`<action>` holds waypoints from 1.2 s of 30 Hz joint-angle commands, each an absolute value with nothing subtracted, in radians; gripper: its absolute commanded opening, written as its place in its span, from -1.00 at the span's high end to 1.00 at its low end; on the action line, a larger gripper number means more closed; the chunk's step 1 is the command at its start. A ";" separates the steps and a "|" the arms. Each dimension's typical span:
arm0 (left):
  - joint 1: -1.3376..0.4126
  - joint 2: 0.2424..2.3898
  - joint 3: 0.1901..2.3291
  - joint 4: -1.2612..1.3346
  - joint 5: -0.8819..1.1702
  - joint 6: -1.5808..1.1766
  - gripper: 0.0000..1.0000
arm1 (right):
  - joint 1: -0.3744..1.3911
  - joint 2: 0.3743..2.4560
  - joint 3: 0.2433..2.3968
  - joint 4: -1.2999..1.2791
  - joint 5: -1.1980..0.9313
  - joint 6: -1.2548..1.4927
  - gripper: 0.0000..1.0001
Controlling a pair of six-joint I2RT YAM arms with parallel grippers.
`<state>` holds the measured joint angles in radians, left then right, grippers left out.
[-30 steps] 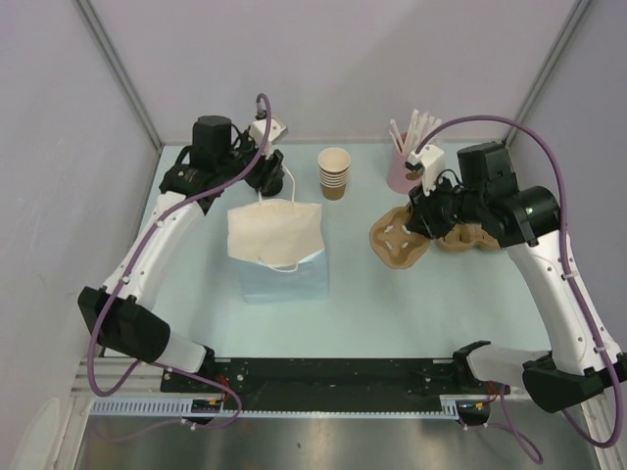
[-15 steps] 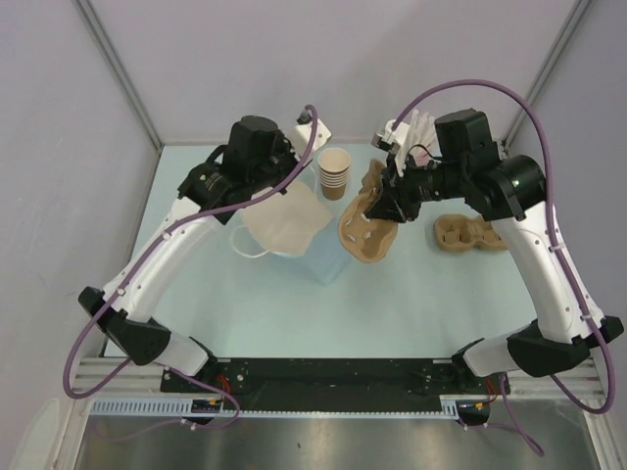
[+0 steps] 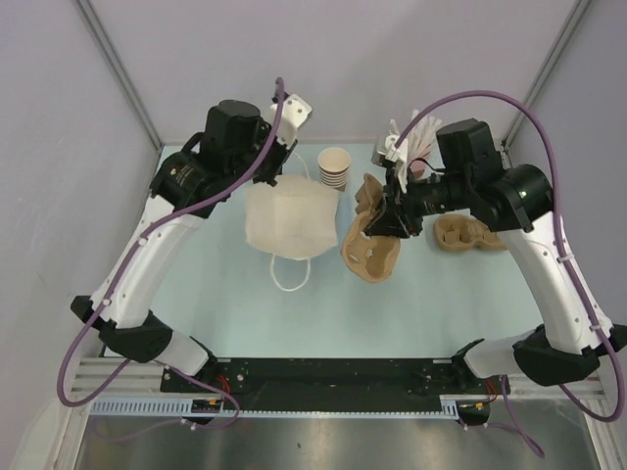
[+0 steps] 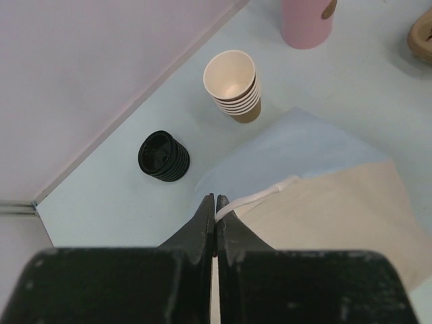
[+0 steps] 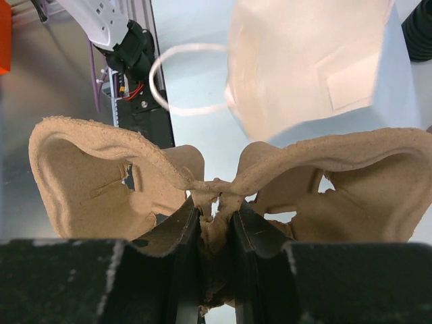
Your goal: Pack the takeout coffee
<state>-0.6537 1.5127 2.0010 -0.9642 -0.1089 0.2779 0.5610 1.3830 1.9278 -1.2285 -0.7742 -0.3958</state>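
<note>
Over the far half of the pale blue table (image 3: 441, 304), pinches the white cord handle (image 4: 253, 199) of the paper bag (image 3: 292, 215) in the left gripper (image 4: 214, 206), jaws pressed fully together, no longer spread at the handle of an upright bag as a second ago. Holds the bag lifted, cream face toward the overhead camera, second cord loop (image 3: 291, 274) dangling at its near edge; no more of the tilt seen half a second back, blue side low on the right. Grips the moulded pulp cup carrier (image 5: 101, 175) by its central ridge in the right gripper (image 5: 216, 226), clamped just as before, and keeps it raised on edge just right of the bag, now farther from the second carrier (image 3: 468, 233) on the right. Leaves untouched the stack of lidless brown cups (image 3: 334, 168) behind bag and carrier, the stack of black lids (image 4: 163, 156) near the foot of the wall, and the pink cup of white sticks (image 4: 307, 20). Cannot tell where the takeout coffee stands: shows as a single lidded cup in none of these views.
</note>
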 commanded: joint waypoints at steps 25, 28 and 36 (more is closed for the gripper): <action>-0.663 1.439 1.917 -0.920 -0.140 -0.040 1.00 | 0.577 1.529 2.135 -1.358 -1.068 -0.469 0.52; -0.663 1.442 1.931 -0.930 -0.121 -0.045 1.00 | 0.607 1.555 2.135 -1.361 -1.072 -0.482 0.50; -0.664 1.419 1.891 -0.919 -0.133 -0.040 1.00 | 0.603 1.716 2.187 -1.451 -1.169 -0.574 0.49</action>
<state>-0.6563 1.4517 1.9038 -0.9565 -0.1265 -0.0193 0.6075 1.6501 2.1277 -1.3426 -1.0988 -0.5182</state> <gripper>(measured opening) 0.011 0.262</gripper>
